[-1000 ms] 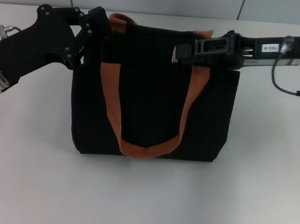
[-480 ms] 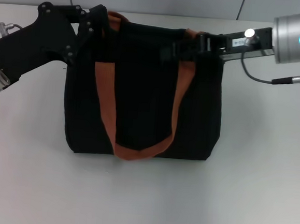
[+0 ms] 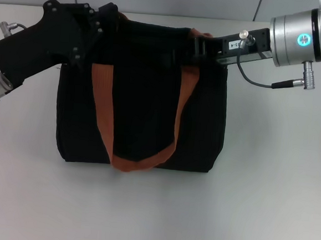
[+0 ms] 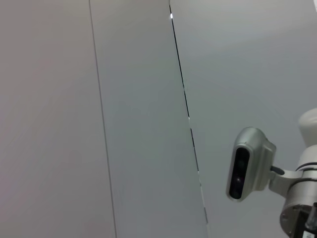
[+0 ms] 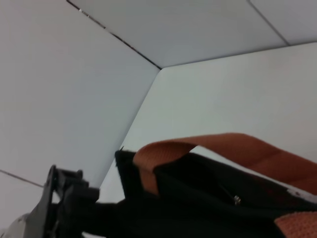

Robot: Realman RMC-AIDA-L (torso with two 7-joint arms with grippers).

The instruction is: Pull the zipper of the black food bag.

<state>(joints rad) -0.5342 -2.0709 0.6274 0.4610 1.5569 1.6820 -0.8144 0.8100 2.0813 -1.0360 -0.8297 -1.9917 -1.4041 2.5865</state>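
Shifting toward 9 o'clock, black food bag (image 3: pixel 145 96) is trailing right gripper (image 3: pixel 182 50); zipper hidden, claw state indeterminable; left gripper (image 3: pixel 101 23) bracing the corner.

A pale grey panelled wall (image 4: pixel 124 99) fills most of the left wrist view, crossed by thin dark seams (image 4: pixel 185 104). At one edge stands a silver camera head (image 4: pixel 249 162) on a jointed mount (image 4: pixel 297 193).

I count one black food bag (image 3: pixel 144 113) on one white desk (image 3: pixel 265 206). It carries two orange-brown handles: one (image 3: pixel 133 118) draped down its front, another (image 5: pixel 218 148) arching over its top. My two arms reach it.
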